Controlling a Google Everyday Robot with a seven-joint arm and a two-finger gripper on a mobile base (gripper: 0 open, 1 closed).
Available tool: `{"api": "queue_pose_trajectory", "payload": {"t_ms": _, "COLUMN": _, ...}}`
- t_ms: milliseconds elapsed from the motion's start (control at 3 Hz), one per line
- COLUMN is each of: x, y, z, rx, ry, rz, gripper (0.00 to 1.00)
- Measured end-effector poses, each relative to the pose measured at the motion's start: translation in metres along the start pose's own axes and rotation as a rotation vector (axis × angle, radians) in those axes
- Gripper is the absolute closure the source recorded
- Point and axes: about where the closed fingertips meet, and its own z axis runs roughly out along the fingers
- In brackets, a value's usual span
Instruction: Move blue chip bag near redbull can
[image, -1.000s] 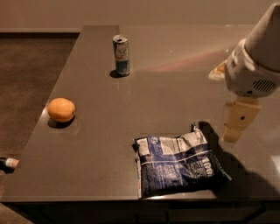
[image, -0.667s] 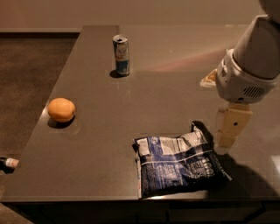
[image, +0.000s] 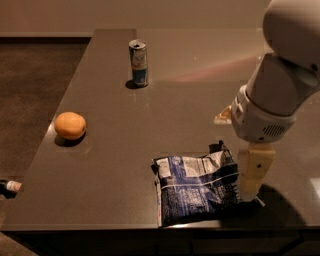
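The blue chip bag lies flat and crinkled near the table's front edge, right of centre. The redbull can stands upright at the far left-centre of the table, well away from the bag. My gripper hangs down from the white arm at the bag's right edge, its cream finger low and close against the bag. Whether it touches the bag I cannot tell.
An orange sits near the table's left edge. The dark table ends just in front of the bag. A small object lies on the floor at the left. Brown carpet lies beyond the left edge.
My arm and gripper have moved down and left, from above and right of the bag to its right edge. The bag, can and orange have not moved.
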Motion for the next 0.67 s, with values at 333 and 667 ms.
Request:
{"api": "queue_pose_trajectory", "payload": {"t_ms": 333, "x": 0.0008, "y": 0.0118, "z": 0.0139, "rx": -0.039, "ry": 0.011, "rz": -0.016, "gripper": 0.00}}
{"api": "queue_pose_trajectory", "payload": {"t_ms": 667, "x": 0.0070, "y": 0.0162, "z": 0.0191, "rx": -0.081, "ry": 0.040, "rz": -0.006, "gripper": 0.18}}
